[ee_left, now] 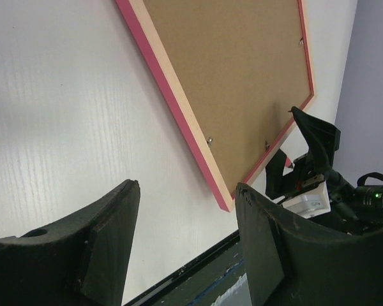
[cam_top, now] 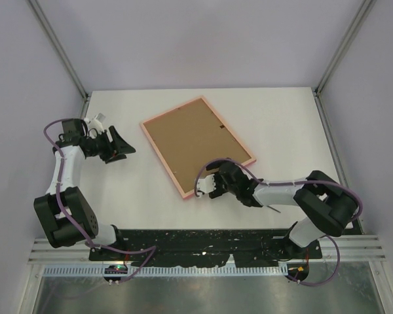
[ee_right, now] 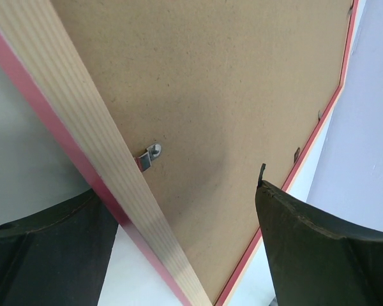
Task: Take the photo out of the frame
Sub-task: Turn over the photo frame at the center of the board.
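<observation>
centrally, pink frame (cam_top: 164,160) face down on white table (cam_top: 281,124), metal tab (ee_right: 150,155) pinning brown backing (cam_top: 191,139); right gripper (cam_top: 203,185) wide over lower corner, left gripper (cam_top: 126,145) parted, apart.

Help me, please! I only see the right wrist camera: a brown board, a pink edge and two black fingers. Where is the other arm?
Observer: The left gripper hangs open and empty to the left of the frame, not touching it.
Operator: Is the whole frame lying flat?
Observer: It looks so. It lies brown back up, turned diagonally on the white table.
Operator: Where am I on it?
Observer: The right gripper is open at the frame's near edge, close to its nearest corner.
</observation>
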Controlling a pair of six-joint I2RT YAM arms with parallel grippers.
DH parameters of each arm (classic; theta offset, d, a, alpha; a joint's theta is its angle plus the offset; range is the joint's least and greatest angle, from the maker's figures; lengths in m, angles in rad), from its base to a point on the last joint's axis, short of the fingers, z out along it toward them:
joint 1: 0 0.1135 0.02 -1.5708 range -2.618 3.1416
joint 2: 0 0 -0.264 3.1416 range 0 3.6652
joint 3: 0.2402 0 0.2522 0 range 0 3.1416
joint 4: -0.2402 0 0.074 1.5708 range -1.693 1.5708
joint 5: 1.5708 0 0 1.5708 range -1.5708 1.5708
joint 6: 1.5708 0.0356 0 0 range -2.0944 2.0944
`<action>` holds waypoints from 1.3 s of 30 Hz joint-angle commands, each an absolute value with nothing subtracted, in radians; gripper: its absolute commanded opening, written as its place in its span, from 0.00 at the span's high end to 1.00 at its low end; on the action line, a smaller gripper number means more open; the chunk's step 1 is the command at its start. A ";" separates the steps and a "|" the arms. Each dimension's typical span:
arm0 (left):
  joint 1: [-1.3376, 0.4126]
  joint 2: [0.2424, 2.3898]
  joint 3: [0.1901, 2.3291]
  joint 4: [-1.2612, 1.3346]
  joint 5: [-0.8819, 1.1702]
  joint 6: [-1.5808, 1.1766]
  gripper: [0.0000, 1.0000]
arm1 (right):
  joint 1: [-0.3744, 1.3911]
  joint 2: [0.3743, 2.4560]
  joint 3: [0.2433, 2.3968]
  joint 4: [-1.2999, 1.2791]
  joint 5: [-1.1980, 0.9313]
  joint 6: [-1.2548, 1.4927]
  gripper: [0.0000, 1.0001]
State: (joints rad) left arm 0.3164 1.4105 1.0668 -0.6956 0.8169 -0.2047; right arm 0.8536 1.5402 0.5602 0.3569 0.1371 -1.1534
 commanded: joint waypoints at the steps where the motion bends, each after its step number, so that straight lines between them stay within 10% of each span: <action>1: 0.325 1.378 1.066 -0.675 0.853 -0.206 0.35 | 0.792 1.511 0.542 0.353 0.110 -1.183 0.12; 23: 0.327 1.376 1.062 -0.669 0.861 -0.210 0.35 | 0.572 1.441 0.583 0.318 0.078 -1.203 0.12; 39: 0.356 1.359 1.055 -0.646 0.870 -0.222 0.35 | 0.831 1.502 1.139 -0.245 -0.121 -0.445 0.25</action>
State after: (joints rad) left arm 0.3374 1.4048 1.0611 -0.6849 0.8375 -0.2100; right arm 0.8158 1.3922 1.0225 -0.1204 -0.0608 -0.6865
